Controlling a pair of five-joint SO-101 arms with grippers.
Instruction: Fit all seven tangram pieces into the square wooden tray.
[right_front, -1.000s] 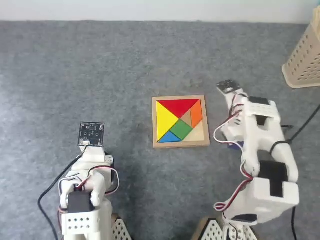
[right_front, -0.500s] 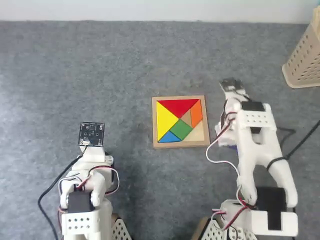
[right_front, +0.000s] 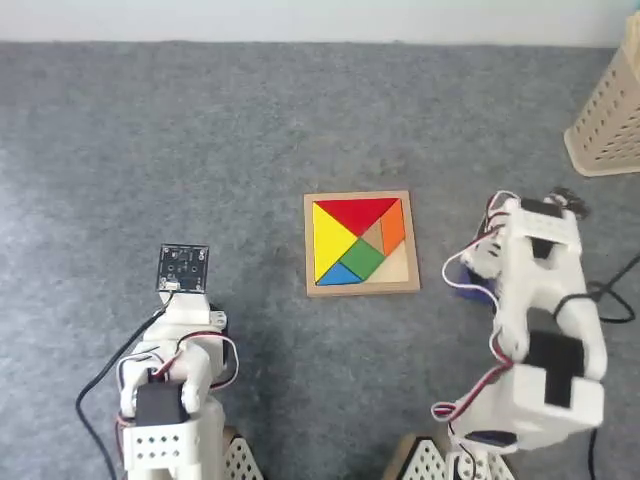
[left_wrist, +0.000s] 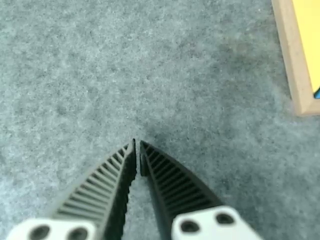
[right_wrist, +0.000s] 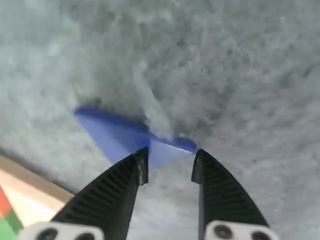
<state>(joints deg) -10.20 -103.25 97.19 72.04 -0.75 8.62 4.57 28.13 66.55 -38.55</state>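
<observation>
The right tool (right_wrist: 170, 159), partly open, straddled one corner of the blue triangle (right_wrist: 117, 134), which lay flat on the desk just beside the tray (right_wrist: 30, 175), its bulk stretching past one finger.

No text, label, number or sign can be read here. The small dark board (right_front: 183, 268) on the left arm (right_front: 170, 390) carries some pale marks, but they are too small to make out.

left tool (left_wrist: 137, 146) closed, right tool (right_wrist: 170, 161) parted
</observation>
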